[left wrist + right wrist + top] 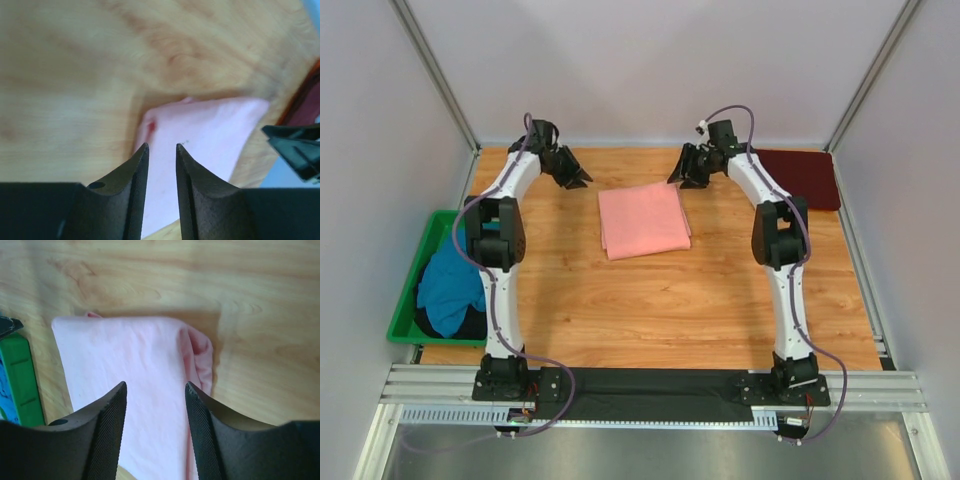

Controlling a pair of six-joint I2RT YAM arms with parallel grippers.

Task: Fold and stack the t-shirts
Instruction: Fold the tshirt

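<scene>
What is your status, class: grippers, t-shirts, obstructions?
Left gripper, right gripper open, empty. Salmon-pink cotton t-shirt folded, centre; maroon t-shirt far right; teal-blue t-shirt in green plastic bin. Nothing obstructing.

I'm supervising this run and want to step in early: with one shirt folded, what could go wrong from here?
1. The pink t-shirt is bunched along one folded edge; the open left gripper or right gripper, hovering close, could snag it.
2. The teal t-shirt lies crumpled in the green bin with a dark cloth; a grab may lift both.
</scene>
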